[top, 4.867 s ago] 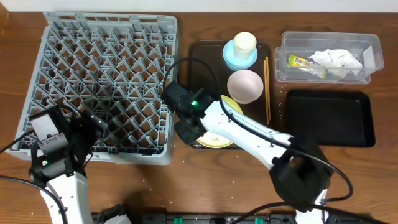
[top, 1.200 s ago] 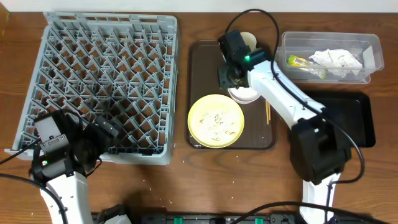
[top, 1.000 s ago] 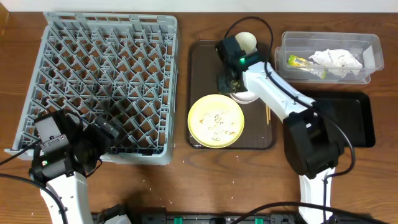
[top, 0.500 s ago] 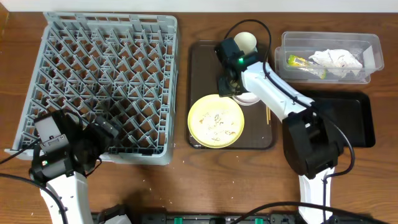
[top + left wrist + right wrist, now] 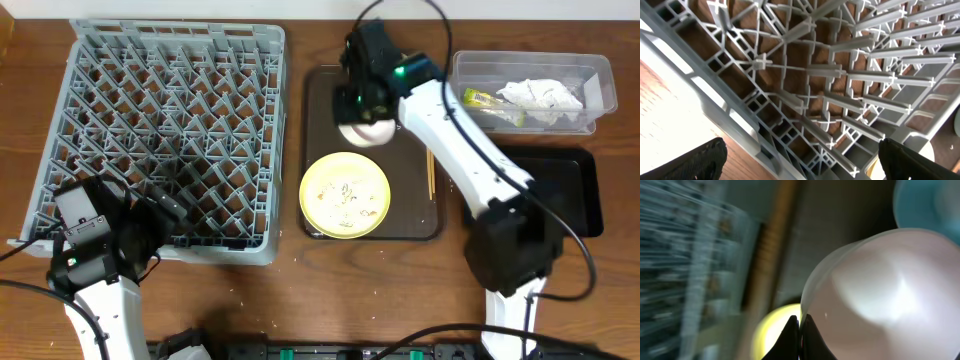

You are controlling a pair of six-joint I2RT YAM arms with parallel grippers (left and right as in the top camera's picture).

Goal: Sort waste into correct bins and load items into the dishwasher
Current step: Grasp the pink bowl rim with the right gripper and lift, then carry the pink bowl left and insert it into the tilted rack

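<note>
My right gripper (image 5: 358,114) is shut on the rim of the pinkish-white bowl (image 5: 366,132) and holds it tilted above the brown serving tray (image 5: 318,100). The right wrist view is blurred, but both fingertips pinch the bowl (image 5: 880,290) at its edge, gripper (image 5: 800,326). Behind it there are the light blue bowl (image 5: 922,200) and the pale yellow plate (image 5: 771,330). The plate (image 5: 345,195) carries beige crumbs. Chopsticks (image 5: 430,175) lie along the tray's right side. The dish rack (image 5: 160,130) fills the left, and my left gripper (image 5: 160,215) stands open at its near edge, gripper (image 5: 802,167).
A clear tub (image 5: 590,70) at the back right holds a crumpled napkin (image 5: 542,95) and a yellow-green wrapper (image 5: 480,98). A black tray (image 5: 540,190) lies in front of it. My right arm covers the cup's spot in the overhead view.
My right gripper has shut on the pinkish-white bowl's rim, raised it and carried it a little left and back. The left arm has not moved.
</note>
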